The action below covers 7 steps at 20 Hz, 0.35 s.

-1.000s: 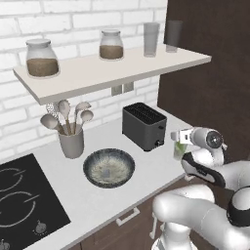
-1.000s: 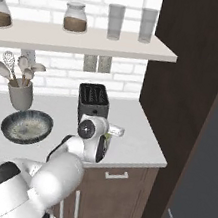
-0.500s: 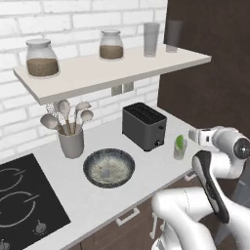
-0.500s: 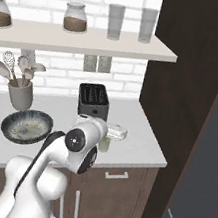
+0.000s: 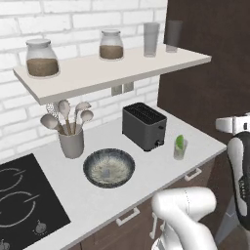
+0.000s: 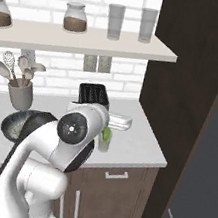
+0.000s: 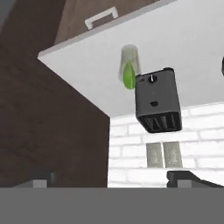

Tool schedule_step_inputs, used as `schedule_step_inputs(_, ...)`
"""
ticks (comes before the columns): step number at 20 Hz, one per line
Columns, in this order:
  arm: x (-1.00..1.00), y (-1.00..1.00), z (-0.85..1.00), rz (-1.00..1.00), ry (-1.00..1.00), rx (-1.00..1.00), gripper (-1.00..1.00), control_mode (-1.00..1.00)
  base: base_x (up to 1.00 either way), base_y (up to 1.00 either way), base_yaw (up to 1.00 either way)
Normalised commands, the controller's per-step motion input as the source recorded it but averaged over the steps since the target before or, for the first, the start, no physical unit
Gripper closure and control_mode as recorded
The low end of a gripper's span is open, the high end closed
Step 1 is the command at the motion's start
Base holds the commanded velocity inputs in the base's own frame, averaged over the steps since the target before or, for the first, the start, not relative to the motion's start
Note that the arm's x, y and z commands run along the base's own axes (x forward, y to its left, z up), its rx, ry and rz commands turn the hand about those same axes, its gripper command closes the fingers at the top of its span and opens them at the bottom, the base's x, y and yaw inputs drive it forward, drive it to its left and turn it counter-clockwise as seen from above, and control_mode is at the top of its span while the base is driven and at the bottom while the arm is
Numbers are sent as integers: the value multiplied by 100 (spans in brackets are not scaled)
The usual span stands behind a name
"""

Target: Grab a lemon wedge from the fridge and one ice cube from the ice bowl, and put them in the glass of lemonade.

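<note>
The gripper [image 7: 112, 180] is spread wide and holds nothing; its two dark finger tips stand far apart at the bottom of the hand view. In the left base view the gripper sits at the right edge, above the right end of the table [image 5: 146, 178] and apart from everything on it. The glass of lemonade [image 5: 179, 148] stands near the front right corner of the table, just right of the black toaster [image 5: 144, 126]. The lemon wedge [image 5: 179, 142] is already in this glass and its green tip rises over the rim. Left of the toaster lies the ice bowl [image 5: 109, 168], and a small pale piece, perhaps the ice cube [image 5: 106, 172], lies in its middle. Further left stands a grey utensil cup [image 5: 71, 141] with spoons. On the shelf [image 5: 117, 68] above stand two jars and two tall glasses.
</note>
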Motion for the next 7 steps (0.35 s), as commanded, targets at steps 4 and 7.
schedule_step_inputs(4, -86, 0, 34, 12, 25, -1, -100, -100, 0, 0, 0)
schedule_step_inputs(7, -34, 0, 6, 9, 17, 0, -100, -100, 0, 0, 0)
